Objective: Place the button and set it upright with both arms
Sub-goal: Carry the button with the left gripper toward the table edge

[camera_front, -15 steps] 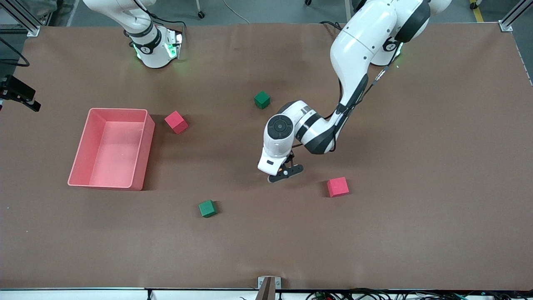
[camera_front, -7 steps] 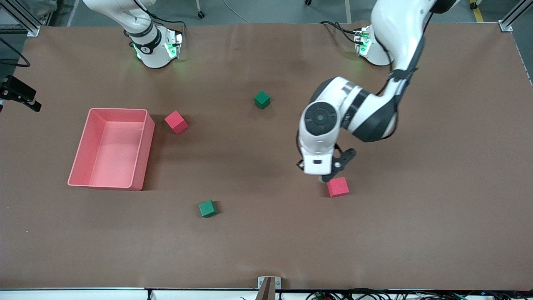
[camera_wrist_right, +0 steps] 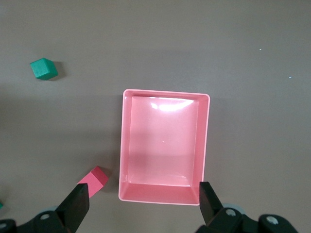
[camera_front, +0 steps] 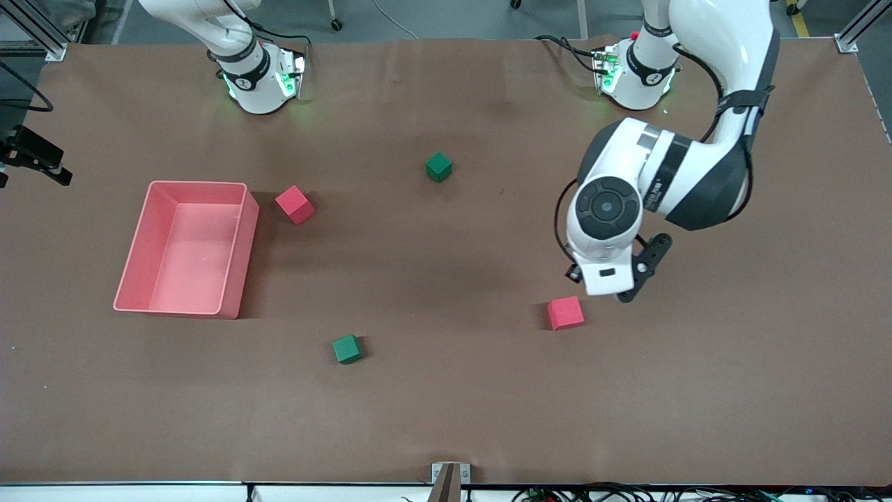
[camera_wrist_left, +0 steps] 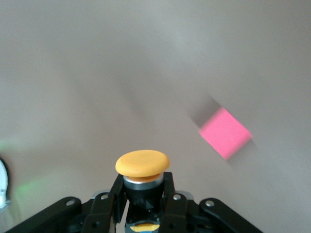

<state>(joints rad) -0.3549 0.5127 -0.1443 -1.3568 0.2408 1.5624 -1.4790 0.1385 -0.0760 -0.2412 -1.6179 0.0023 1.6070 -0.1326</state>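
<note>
- Brown table (camera_front: 446, 418) carrying everything.
- Pink bin (camera_front: 182, 249), toward the right arm's end, at nine o'clock from centre.
- Left gripper (camera_wrist_left: 144, 194), in the air over bare table at about one o'clock from a red cube (camera_front: 565, 312), fingers clamped on the button (camera_wrist_left: 143, 167), orange cap outward.
- Right gripper (camera_wrist_right: 145, 206) waits above the bin, fingers spread wide, holding nothing.
- Green cube (camera_front: 346, 348) lies near the front camera.

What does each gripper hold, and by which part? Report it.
The left gripper holds the button by its dark body, just under the orange cap. The right gripper, open above the pink bin, holds nothing.
</note>
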